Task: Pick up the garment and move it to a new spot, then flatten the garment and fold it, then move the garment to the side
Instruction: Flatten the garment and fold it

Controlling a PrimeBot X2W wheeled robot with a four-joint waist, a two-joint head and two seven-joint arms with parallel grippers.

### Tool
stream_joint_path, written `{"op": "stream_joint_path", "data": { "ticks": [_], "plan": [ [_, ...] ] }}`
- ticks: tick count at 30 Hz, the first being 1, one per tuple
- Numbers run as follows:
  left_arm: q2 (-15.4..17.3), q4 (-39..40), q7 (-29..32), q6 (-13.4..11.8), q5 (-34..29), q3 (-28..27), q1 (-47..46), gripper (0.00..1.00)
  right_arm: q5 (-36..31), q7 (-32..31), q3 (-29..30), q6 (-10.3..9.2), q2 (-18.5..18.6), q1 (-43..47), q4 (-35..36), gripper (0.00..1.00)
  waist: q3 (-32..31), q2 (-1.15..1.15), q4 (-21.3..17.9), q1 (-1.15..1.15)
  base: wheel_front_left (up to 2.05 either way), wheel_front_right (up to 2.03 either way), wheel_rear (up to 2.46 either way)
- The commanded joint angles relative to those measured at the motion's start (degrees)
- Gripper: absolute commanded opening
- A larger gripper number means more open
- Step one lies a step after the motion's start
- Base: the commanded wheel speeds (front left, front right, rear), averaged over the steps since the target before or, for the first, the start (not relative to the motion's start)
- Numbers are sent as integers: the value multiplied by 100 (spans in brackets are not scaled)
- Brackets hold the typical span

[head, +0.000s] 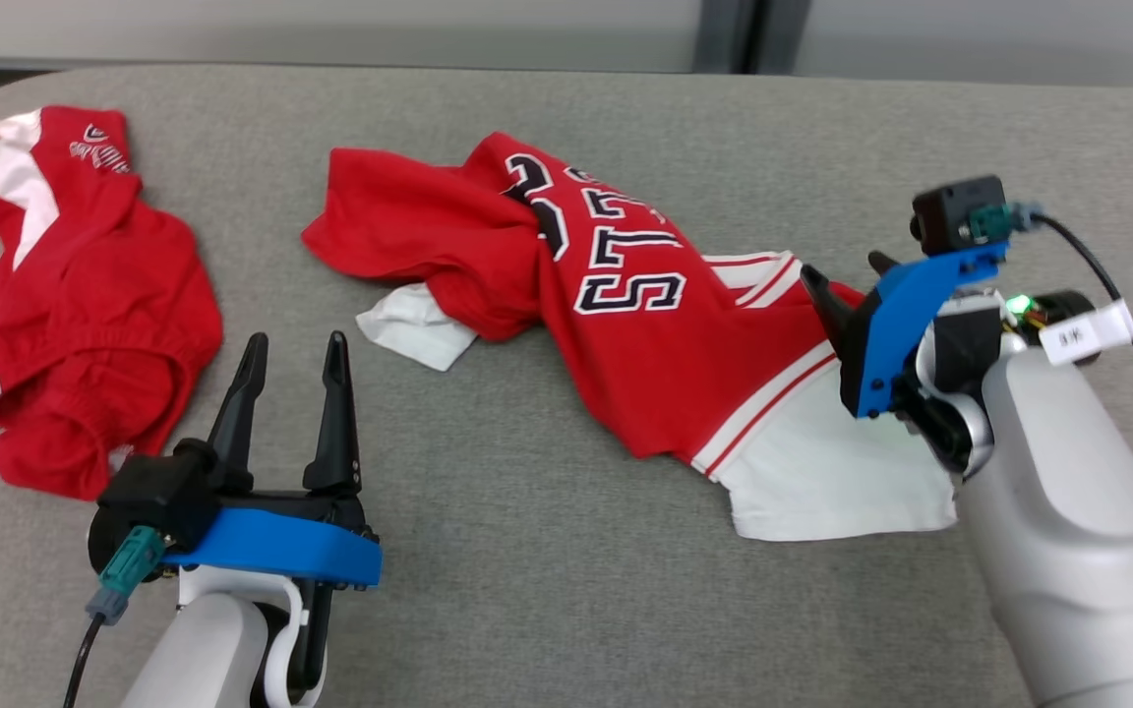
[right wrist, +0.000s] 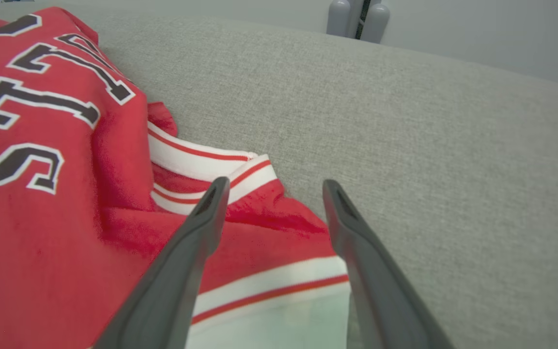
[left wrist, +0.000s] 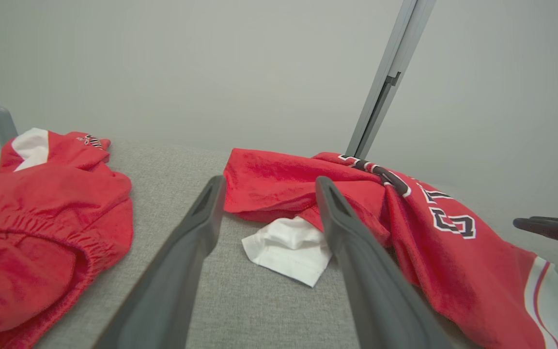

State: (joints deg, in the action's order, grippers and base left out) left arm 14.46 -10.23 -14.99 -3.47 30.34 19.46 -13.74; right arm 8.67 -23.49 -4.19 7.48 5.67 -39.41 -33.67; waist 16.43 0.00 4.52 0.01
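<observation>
I am looking along my right jaws, which are gaping wide and gripping nothing, one dark finger (right wrist: pixel 196 242) showing over the red garment (right wrist: pixel 41 232) and the other over the edge of its striped hem (right wrist: pixel 269 283) and the grey worktop (right wrist: pixel 429 145). I cannot tell whether either is touching cloth. The garment is lying crumpled across the left side, its black, white-edged lettering (right wrist: pixel 41 104) showing at upper left and a striped white band (right wrist: pixel 196 162) bunching just beyond the fingertips, while two pale grey posts (right wrist: pixel 359 17) are standing past the worktop's far edge.
</observation>
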Motion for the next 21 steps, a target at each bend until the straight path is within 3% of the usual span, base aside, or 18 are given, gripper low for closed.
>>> {"op": "stream_joint_path", "data": {
  "ticks": [1,10,11,12,16,21],
  "plan": [
    [-22,-2,-27,41,-38,27,-144,100,94,15,-138,3,94,-312,-239,100,181,0,204,-1,0,0,0],
    [-172,-133,-27,146,-87,20,-329,100,214,-86,-935,4,465,-913,-1553,100,333,0,535,-1,0,0,0],
    [-173,-131,-27,145,-98,0,-329,100,282,-105,-1021,4,441,-904,-1638,93,343,0,530,-1,0,0,0],
    [-173,-123,-28,141,-105,-25,-321,100,348,-106,-1141,5,420,-919,-1694,0,354,0,514,-1,0,0,0],
    [-145,-102,-27,134,-130,-147,-270,100,579,272,-1200,-2,656,-1131,-1690,0,342,0,367,-1,0,0,0],
    [-120,-96,-27,164,-149,-249,-183,100,440,997,-604,1,961,-1233,-1776,0,203,0,86,-1,0,0,0]
  ]
}}
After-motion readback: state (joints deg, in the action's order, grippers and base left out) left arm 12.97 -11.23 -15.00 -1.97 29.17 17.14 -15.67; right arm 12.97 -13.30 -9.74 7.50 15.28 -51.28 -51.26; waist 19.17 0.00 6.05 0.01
